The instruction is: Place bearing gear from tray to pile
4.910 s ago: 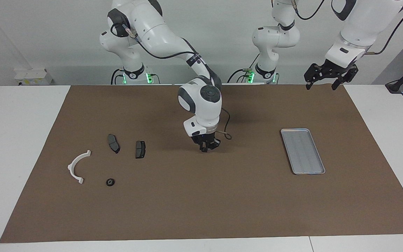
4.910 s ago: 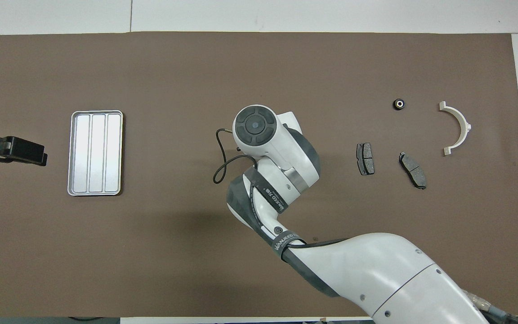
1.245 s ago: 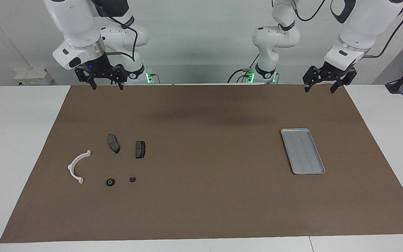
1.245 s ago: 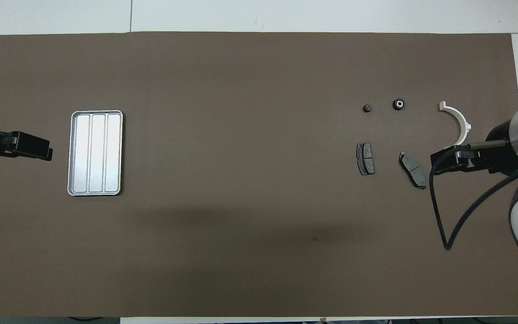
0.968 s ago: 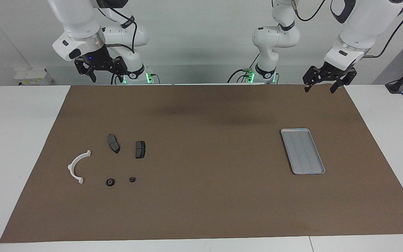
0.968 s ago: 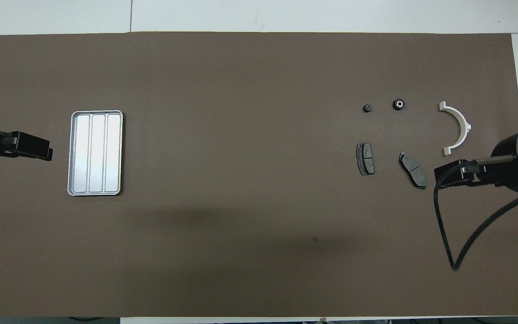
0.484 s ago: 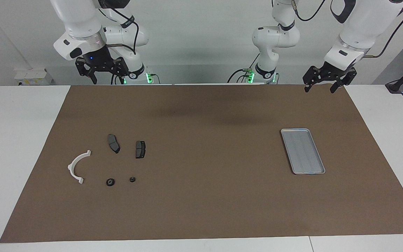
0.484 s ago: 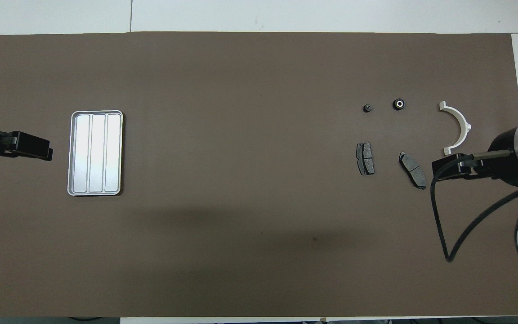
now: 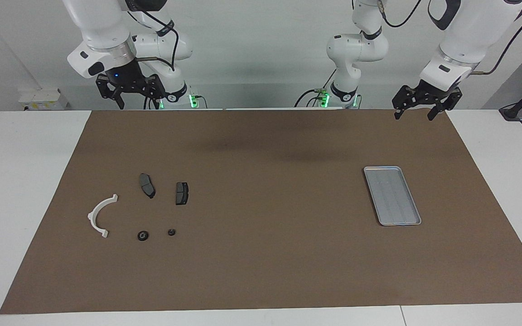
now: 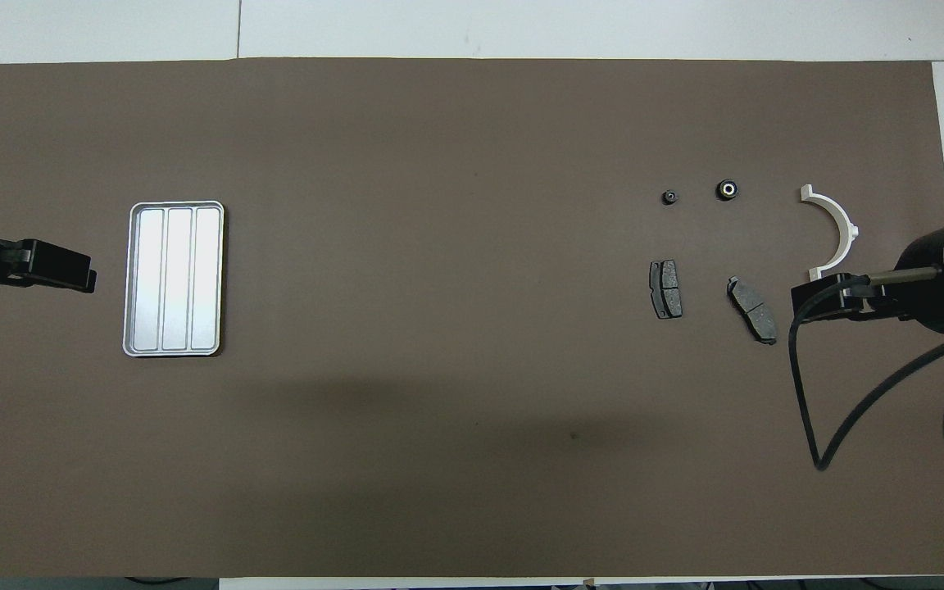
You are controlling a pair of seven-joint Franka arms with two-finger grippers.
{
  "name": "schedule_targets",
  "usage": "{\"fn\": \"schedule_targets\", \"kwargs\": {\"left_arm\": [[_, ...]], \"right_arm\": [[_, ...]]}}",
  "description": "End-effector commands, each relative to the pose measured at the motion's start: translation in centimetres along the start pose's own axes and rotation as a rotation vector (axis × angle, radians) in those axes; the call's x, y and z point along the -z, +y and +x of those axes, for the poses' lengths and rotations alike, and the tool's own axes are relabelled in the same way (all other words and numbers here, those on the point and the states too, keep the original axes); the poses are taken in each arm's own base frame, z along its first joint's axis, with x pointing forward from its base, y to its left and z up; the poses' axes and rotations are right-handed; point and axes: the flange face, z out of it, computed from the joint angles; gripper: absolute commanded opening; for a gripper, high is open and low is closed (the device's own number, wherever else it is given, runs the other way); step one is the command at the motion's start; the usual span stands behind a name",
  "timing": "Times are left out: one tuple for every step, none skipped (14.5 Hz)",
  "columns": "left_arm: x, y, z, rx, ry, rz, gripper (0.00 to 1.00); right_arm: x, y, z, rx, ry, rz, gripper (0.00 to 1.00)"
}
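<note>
You see a white table (image 9: 30, 181) covered by a large brown rectangular mat (image 9: 270, 262). On the mat, toward the left arm's end, lies a shallow silver ridged metal tray (image 9: 392, 195). Toward the right arm's end lie two dark grey brake pads (image 9: 147, 185) (image 9: 181, 193), side by side but apart. Farther from the robots lie a white half-ring plastic bracket (image 9: 100, 215), a small black round bearing gear (image 9: 142, 236) and a smaller black round gear (image 9: 171, 232).

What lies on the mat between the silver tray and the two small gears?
Nothing: in the overhead view only bare brown mat stretches from the tray to the smaller gear and larger gear.
</note>
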Motion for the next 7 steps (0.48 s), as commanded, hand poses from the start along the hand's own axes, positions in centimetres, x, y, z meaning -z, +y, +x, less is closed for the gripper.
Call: {"fn": "schedule_targets", "kwargs": {"left_arm": [[0.16, 0.06, -0.29, -0.003, 0.007, -0.013, 1.0], [0.16, 0.06, -0.29, -0.001, 0.007, -0.013, 1.0], [0.16, 0.06, -0.29, -0.003, 0.007, -0.013, 1.0], [0.16, 0.06, -0.29, -0.003, 0.007, -0.013, 1.0], [0.16, 0.06, -0.29, -0.003, 0.007, -0.013, 1.0], [0.16, 0.06, -0.29, -0.003, 0.007, -0.013, 1.0], [0.16, 0.06, -0.29, -0.003, 0.007, -0.013, 1.0]], "right_arm": [[0.1, 0.37, -0.04, 0.012, 0.017, 0.004, 1.0], [0.12, 0.44, 0.0, 0.009, 0.02, 0.004, 1.0], [0.26, 0.44, 0.08, 0.009, 0.029, 0.005, 1.0], [0.43, 0.42, 0.27, 0.008, 0.047, 0.007, 1.0], [0.37, 0.49, 0.34, 0.006, 0.047, 0.007, 1.0], [0.43, 0.49, 0.28, 0.006, 0.047, 0.007, 1.0], [0.42, 0.4, 0.25, 0.008, 0.046, 0.009, 1.0]]}}
